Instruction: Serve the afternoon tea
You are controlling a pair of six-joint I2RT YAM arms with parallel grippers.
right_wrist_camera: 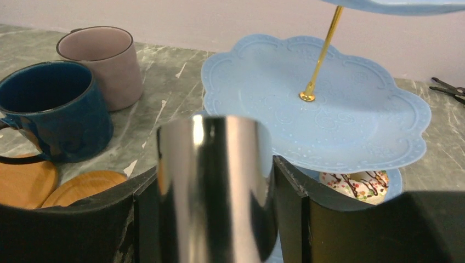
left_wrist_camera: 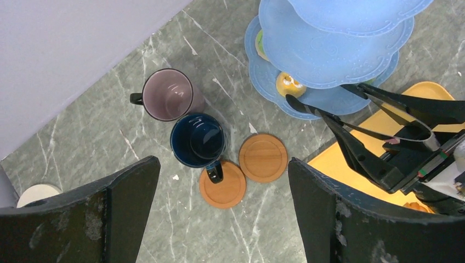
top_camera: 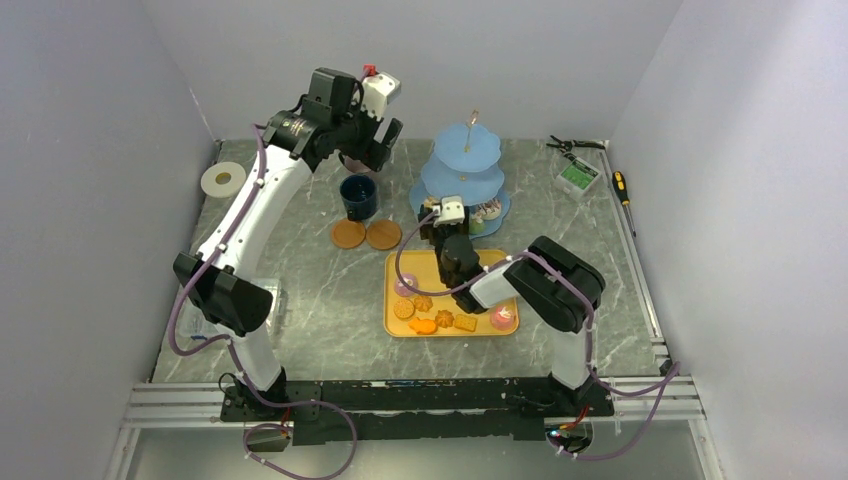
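The light-blue three-tier stand (top_camera: 467,165) stands at the back centre. A sprinkled doughnut (right_wrist_camera: 357,184) and a yellow one (left_wrist_camera: 289,85) lie on its bottom tier. My right gripper (top_camera: 438,214) is shut on the tongs (right_wrist_camera: 214,186); their black tips (left_wrist_camera: 293,102) reach to the bottom tier beside the yellow doughnut. The dark-blue mug (top_camera: 358,195) and the mauve mug (left_wrist_camera: 168,94) stand left of the stand, next to two brown coasters (top_camera: 365,234). My left gripper (left_wrist_camera: 224,160) is open and empty, high above the mugs. Orange biscuits (top_camera: 432,317) and a pink cupcake (top_camera: 503,318) lie on the yellow tray (top_camera: 395,268).
A white tape roll (top_camera: 222,180) lies at the far left. Pliers (top_camera: 574,144), a small green and white box (top_camera: 577,177) and a screwdriver (top_camera: 622,187) lie at the back right. White walls close in three sides.
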